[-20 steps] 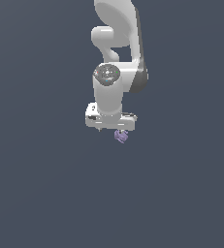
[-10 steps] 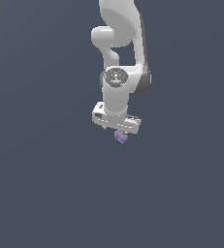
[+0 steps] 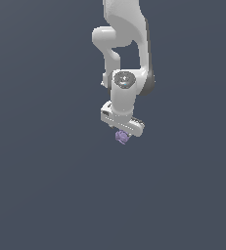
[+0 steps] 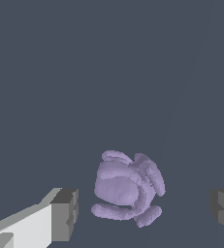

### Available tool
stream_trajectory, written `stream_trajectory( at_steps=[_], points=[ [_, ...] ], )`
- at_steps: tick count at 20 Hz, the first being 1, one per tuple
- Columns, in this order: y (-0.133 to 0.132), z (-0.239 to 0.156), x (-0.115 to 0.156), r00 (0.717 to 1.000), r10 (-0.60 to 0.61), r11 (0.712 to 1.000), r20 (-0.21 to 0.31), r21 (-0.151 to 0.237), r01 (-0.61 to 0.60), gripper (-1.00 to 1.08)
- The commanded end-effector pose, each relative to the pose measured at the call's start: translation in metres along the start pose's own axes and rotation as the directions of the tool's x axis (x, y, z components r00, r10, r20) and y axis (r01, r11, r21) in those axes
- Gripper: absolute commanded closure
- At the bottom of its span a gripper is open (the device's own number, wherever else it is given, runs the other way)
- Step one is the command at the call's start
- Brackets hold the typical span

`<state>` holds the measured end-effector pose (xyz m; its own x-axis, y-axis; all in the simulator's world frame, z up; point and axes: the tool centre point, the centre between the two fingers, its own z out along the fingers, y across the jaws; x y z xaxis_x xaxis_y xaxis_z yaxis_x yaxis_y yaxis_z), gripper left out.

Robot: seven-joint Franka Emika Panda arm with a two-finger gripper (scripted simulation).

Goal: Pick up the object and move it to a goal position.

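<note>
The object point(image 4: 128, 186) is a small lumpy lavender thing lying on the flat dark grey surface. In the wrist view it sits between the two grey fingertips point(image 4: 65, 213), with a gap on each side and closer to one of them. My white gripper point(image 4: 145, 210) is open around it, touching nothing. In the exterior view the object point(image 3: 122, 137) shows just under the gripper point(image 3: 123, 132), whose hand hangs straight down from the white arm point(image 3: 124, 44). The fingers are mostly hidden there.
A plain dark grey surface point(image 3: 46, 185) fills both views. No other objects, edges or goal marker show.
The gripper hand has shifted slightly toward the exterior view's right and turned a little. The object has stayed in place.
</note>
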<state>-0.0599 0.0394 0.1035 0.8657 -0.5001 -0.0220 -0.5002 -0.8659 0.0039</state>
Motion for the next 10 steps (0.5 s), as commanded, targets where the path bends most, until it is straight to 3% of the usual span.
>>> stream_trajectory(
  at_steps=[1,10],
  points=[
    [-0.001,0.004,-0.005,0.999,0.046,0.999,-0.007,0.002,-0.046,-0.92],
    [-0.004,0.013,-0.017,0.99,0.142,0.99,-0.019,0.006,-0.142,-0.92]
  ],
)
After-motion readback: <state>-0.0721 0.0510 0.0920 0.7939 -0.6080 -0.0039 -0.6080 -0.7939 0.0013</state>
